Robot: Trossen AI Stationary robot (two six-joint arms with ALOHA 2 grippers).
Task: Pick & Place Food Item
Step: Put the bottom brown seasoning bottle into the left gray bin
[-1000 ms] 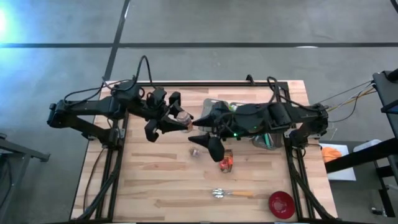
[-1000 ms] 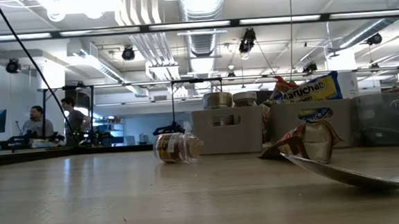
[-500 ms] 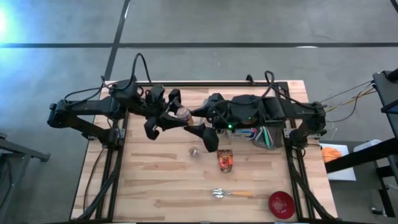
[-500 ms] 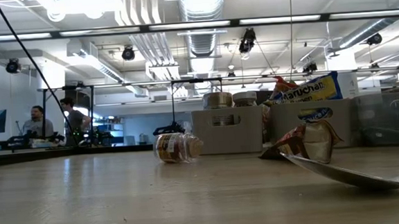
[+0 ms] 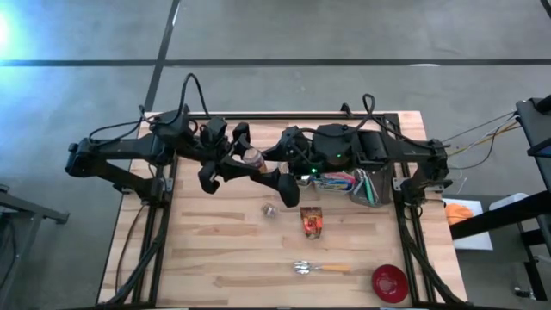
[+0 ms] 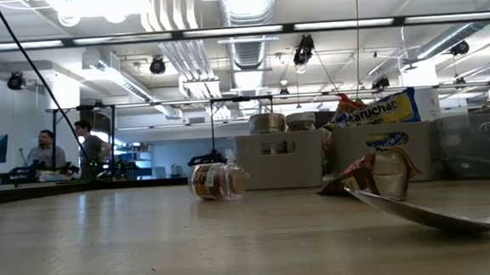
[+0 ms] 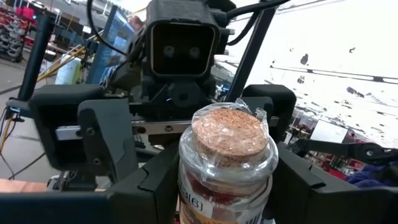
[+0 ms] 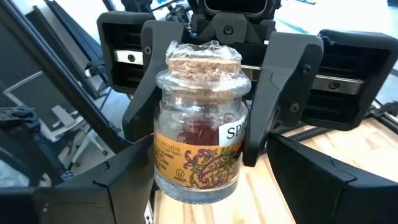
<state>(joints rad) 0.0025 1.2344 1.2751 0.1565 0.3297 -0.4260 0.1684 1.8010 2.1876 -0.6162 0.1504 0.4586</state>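
A glass spice jar [image 8: 200,134] with a cork top wrapped in clear film hangs above the table's far middle. My left gripper [image 5: 245,162] is shut on it. My right gripper [image 5: 277,179] faces it from the right, open. Its fingers [image 8: 118,177] stand on either side of the jar's lower part, apart from the glass. A second small jar [image 5: 269,210] lies on its side on the table. An orange-red snack packet [image 5: 312,221] lies just right of it. My left gripper pinches the jar's glass body [image 7: 189,186] between its two fingers, one on each side below the neck. The fingers come roughly level from the table's left. The jar is lifted clear of the table, its cork top [image 7: 228,126] up.
A grey bin [image 5: 366,188] with packets and cans stands at the far right. A spoon [image 5: 323,269] and a red bowl [image 5: 389,282] lie near the front edge. Bare wood lies at the front left. People sit far off in the room [image 6: 62,149].
My right gripper has moved toward the table's far edge and left, away from the snack packet, up to the jar that my left gripper holds. It has stayed open. The jar and the left gripper have kept their place.
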